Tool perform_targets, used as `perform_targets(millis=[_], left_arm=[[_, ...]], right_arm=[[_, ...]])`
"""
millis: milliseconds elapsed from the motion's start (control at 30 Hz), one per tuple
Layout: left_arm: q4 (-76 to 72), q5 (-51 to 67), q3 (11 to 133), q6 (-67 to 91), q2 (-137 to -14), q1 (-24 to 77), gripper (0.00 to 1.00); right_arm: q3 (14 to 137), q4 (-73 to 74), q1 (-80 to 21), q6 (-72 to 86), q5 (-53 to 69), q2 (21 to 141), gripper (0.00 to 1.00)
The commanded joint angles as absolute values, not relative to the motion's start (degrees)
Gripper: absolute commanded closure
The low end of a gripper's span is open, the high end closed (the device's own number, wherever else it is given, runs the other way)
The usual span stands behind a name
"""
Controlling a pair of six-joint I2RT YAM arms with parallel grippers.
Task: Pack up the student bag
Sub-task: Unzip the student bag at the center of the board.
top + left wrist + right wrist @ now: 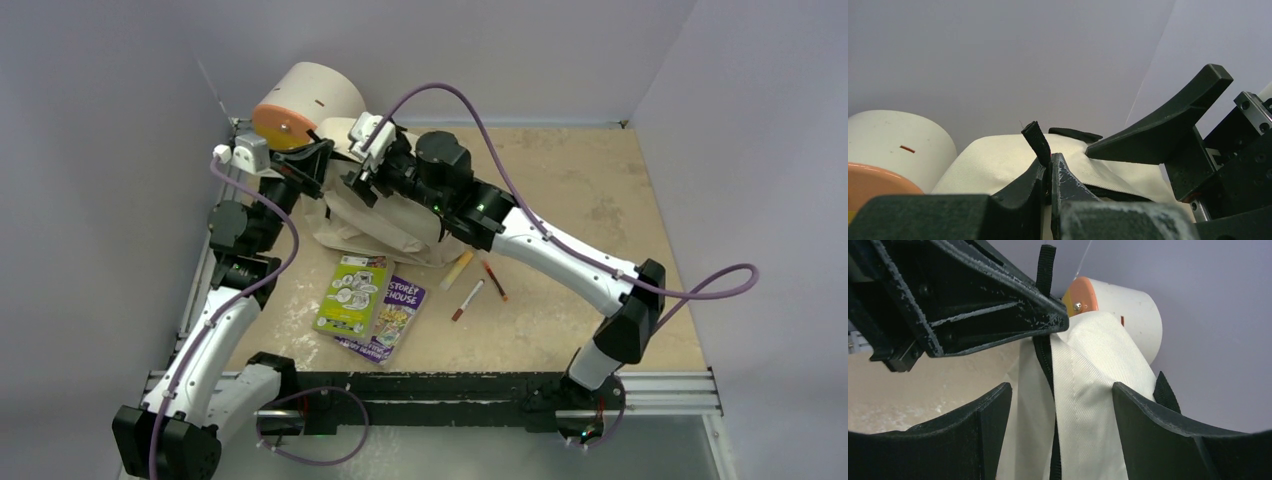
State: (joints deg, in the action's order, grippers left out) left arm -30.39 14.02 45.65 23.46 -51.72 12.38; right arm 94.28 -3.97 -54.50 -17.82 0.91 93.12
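Worktop (pixel 560 200) from above carries the student bag (pixel 385 225) at its far left, just in front of a cream-and-orange cylinder (pixel 310 100), with two books (pixel 352 295) and a few pens (pixel 467 300) on its near side. Left wrist view: the left tool (pixel 1050 172) is clamped shut on a black strap (pixel 1037 141) rising from the bag's cream cloth. Right wrist view: the right tool (pixel 1062 395) stands wide apart, a fold of the bag with its black zipper (pixel 1047 360) between the fingers, not pinched.
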Motion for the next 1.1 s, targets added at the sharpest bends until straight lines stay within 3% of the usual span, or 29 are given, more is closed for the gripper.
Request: perform_targets(millis=[0,167,300,433,500,600,1067], left_arm=[[-35.4,13.2,45.2,25.9,-50.8,12.2,1.0],[-35.9,13.1,45.1,26.5,-50.9,12.2,1.0],[-36.3,13.1,44.9,27.2,-50.7,12.2,1.0],[-36.2,11.9,44.4,28.3,-50.4,12.2,1.0],[-35.7,9.6,43.9,29.8,-50.1,12.2,1.0],[-33.8,3.5,42.9,33.8,-50.0,12.2,1.0],[-34.7,-11.1,39.5,40.0,-52.4,12.2,1.0]], right_arm=[[100.9,-2.2,-55.0,-23.6,-2.4,95.2,0.24],[103.4,-2.4,-55.6,-25.2,-6.8,98.1,0.29],[104.3,-2.6,-55.8,-26.9,-9.3,99.6,0.39],[103.5,-4.5,-56.1,-26.7,-11.1,99.7,0.63],[101.9,-6.7,-56.0,-25.8,-10.4,98.7,0.81],[98.4,-10.6,-56.0,-23.9,-7.3,96.0,1.0],[94.1,-14.3,-56.0,-10.7,-9.4,92.0,1.0]])
